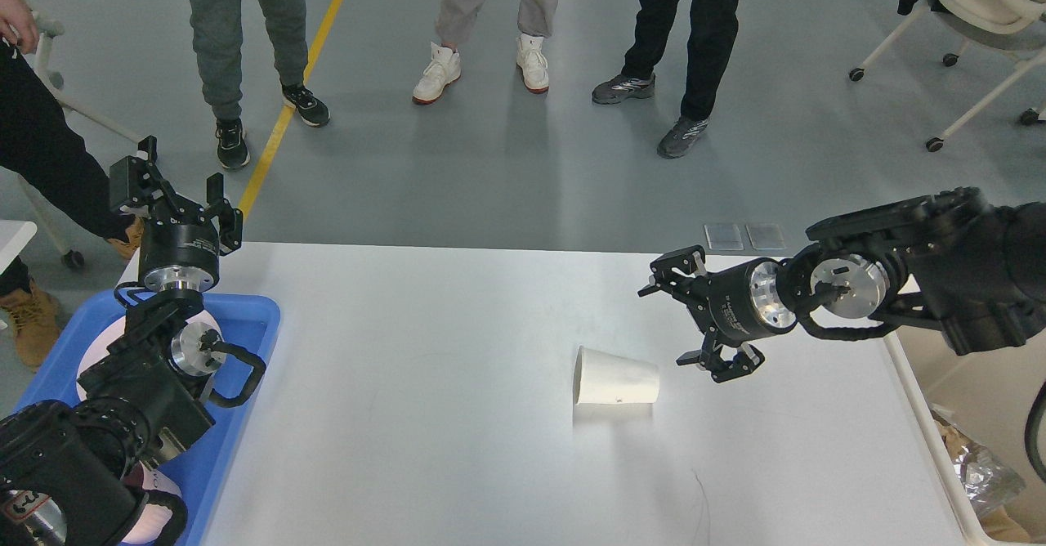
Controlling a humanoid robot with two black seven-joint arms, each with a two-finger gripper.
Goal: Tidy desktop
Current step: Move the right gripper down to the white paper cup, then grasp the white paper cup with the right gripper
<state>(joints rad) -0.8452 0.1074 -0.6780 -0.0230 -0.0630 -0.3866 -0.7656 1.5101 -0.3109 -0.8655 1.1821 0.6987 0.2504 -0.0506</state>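
The desktop (425, 415) is a wide white tabletop filling the lower part of the head view. A white paper cup (614, 377) lies on its side near the middle, mouth to the left. My right gripper (672, 317) is open, some way over the table, just right of the cup's base and apart from it. My left gripper (172, 190) is open and empty, pointing level above the table's far left corner, over the blue tray (237, 415).
The blue tray at the left edge holds pink-and-white items, mostly hidden by my left arm. A cream-white bin (993, 415) with crumpled rubbish stands off the right edge. Several people stand beyond the far edge. A chair (981, 6) is at the far right.
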